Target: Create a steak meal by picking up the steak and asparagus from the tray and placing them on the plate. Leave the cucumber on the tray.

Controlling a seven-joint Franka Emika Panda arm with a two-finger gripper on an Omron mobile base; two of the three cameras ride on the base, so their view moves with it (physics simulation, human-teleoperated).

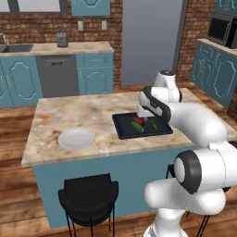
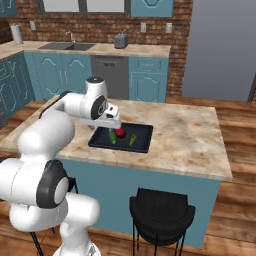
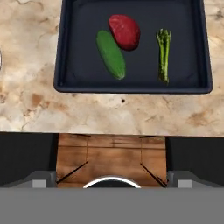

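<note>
**Steak Meal Awaits First Pick**

The steak (image 3: 125,31) and cucumber (image 3: 164,54) are seen lying together, the asparagus apart, on the black tray (image 3: 70,85) in the upper half of the hand view. The gripper (image 2: 112,120) is held wide open, empty, above the tray. The white plate (image 1: 76,138) is set at left center of the left base view. No legible writing is found.
</note>
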